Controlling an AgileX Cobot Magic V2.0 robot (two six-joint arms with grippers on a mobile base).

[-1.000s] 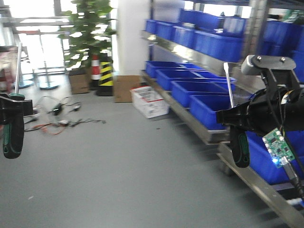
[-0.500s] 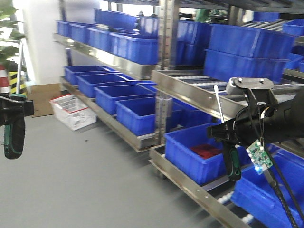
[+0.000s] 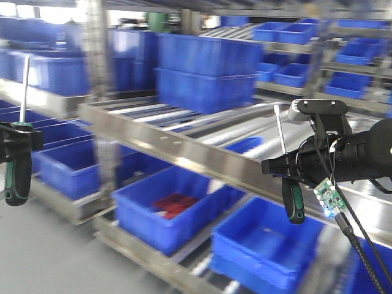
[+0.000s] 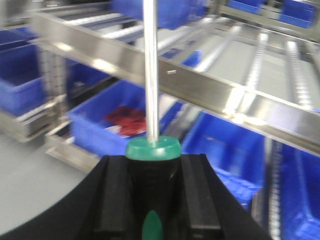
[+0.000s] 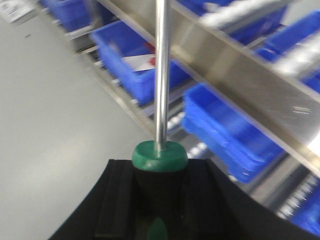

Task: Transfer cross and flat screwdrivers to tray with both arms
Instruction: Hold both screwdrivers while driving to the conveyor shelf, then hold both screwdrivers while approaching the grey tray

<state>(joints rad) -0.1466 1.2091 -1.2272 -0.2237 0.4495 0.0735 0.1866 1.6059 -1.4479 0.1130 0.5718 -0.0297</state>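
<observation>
My left gripper [image 3: 17, 139] is shut on a screwdriver [image 3: 17, 177] with a black-and-green handle, held upright at the far left, its steel shaft pointing up. In the left wrist view the gripper [image 4: 153, 170] clamps the handle [image 4: 153, 149] between both fingers. My right gripper [image 3: 288, 168] is shut on the second screwdriver [image 3: 294, 202], also upright, shaft up. In the right wrist view the gripper [image 5: 160, 175] clamps its handle [image 5: 160, 156]. The grey tray is out of view.
Steel shelving [image 3: 184, 147] with roller tracks fills the front view. Deep blue bins [image 3: 171, 205] sit on the lower and upper levels; one holds red parts [image 3: 174, 203]. A green circuit board [image 3: 326, 199] dangles from my right arm. Grey floor [image 5: 55, 110] lies below.
The whole view has swung along the shelving; the plant and white crate have left the frame. Both grippers keep holding their screwdrivers upright in the same pose.
</observation>
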